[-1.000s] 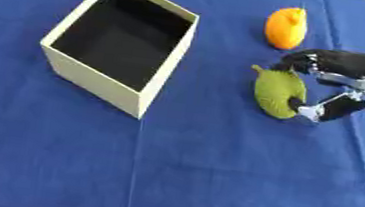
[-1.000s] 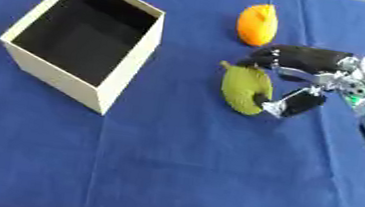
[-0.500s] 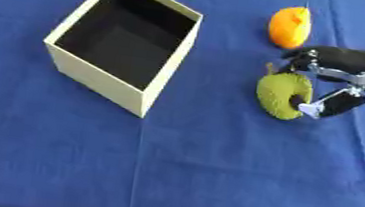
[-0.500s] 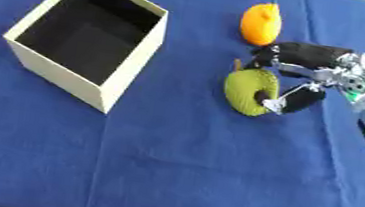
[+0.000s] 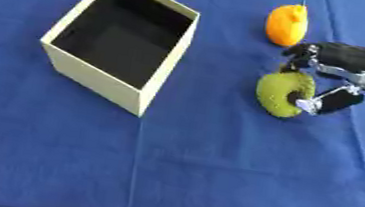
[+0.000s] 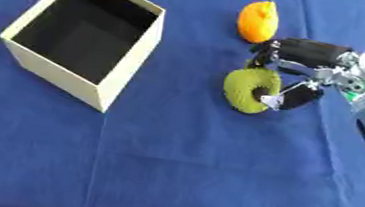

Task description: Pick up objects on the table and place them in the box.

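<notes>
No brand, label or readable writing shows on any of the things; the only markings are small green patches on the silver casing of the robot's right forearm, too small to make out.

The right robot hand (image 6: 300, 73) comes in from the right side, forearm angled up toward the far-left, black fingers (image 6: 303, 50) stretched across the top of the round olive-green fuzzy fruit (image 6: 249, 89) and the thumb curled in against its right face. The fruit is pinched between them and stands on edge, its flat face turned toward the thumb, its lower rim at or just above the blue cloth-covered bench (image 5: 211, 180); whether it touches the cloth cannot be told.

Just beyond the fingers, near but apart from them, lies the orange pointed fruit (image 5: 286, 24) with a thin stem sticking up at its far end. It rests on the bench, untouched.

Well to the left stands the open cream-coloured cardboard box with a black inside (image 5: 167, 68), set askew so one corner points toward the near side. Nothing can be seen inside it. A clear stretch of blue cloth lies between the box and the green fruit.

The left robot hand shows in neither view.
</notes>
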Controlling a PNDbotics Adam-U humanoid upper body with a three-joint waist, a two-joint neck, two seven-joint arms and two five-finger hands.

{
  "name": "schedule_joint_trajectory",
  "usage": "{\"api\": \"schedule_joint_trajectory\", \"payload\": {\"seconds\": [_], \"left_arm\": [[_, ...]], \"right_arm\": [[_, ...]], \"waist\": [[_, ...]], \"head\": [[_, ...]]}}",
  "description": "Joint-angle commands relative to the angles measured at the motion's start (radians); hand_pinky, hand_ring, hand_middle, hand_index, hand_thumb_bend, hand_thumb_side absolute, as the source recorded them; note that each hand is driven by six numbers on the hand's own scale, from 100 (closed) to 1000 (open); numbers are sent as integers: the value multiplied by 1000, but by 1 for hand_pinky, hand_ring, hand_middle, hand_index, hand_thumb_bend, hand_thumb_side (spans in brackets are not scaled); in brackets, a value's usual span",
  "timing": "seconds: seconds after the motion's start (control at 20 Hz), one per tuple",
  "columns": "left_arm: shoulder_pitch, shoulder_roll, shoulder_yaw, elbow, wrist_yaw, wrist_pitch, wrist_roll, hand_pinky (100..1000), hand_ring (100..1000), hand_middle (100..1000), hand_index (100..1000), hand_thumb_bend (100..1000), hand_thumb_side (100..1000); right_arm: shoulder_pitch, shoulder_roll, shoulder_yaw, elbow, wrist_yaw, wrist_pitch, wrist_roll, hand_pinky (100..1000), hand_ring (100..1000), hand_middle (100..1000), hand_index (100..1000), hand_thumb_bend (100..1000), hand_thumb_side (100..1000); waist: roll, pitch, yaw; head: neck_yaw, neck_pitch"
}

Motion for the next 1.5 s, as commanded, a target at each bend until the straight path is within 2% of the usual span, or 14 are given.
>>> {"api": "schedule_joint_trajectory", "payload": {"seconds": [0.05,0.4,0.55,0.65,0.95,1.25,1.5], "left_arm": [[-16,6,-1,-19,8,-2,2,792,768,679,810,100,588],[-19,8,-4,-19,13,-1,4,791,765,673,810,100,587],[-23,9,-6,-19,14,-2,3,790,764,670,810,100,585],[-24,10,-6,-19,14,-2,3,789,764,669,810,100,584],[-23,11,-9,-19,18,0,0,788,762,664,810,100,583],[-23,11,-9,-19,22,2,-3,787,762,660,810,100,582],[-21,12,-10,-19,23,6,-7,786,762,658,809,100,582]], "right_arm": [[0,-26,0,-7,-16,-2,-3,844,874,337,611,100,329],[13,-35,3,-21,-54,16,19,830,861,338,617,100,355],[13,-36,0,-20,-72,38,14,805,826,259,552,100,360],[14,-37,0,-23,-84,50,2,798,819,237,533,100,356],[23,-48,-2,-58,-84,25,-17,793,821,274,570,100,353],[28,-53,-6,-76,-68,10,-61,784,811,256,571,100,349],[37,-62,-9,-103,-59,-7,-83,785,820,337,647,100,355]], "waist": [[5,-17,-3],[9,-23,-7],[12,-26,-8],[14,-27,-9],[16,-30,-14],[18,-32,-16],[19,-35,-18]], "head": [[-5,2],[-5,5],[-6,3],[-7,4],[-6,8],[-7,8],[-7,8]]}}
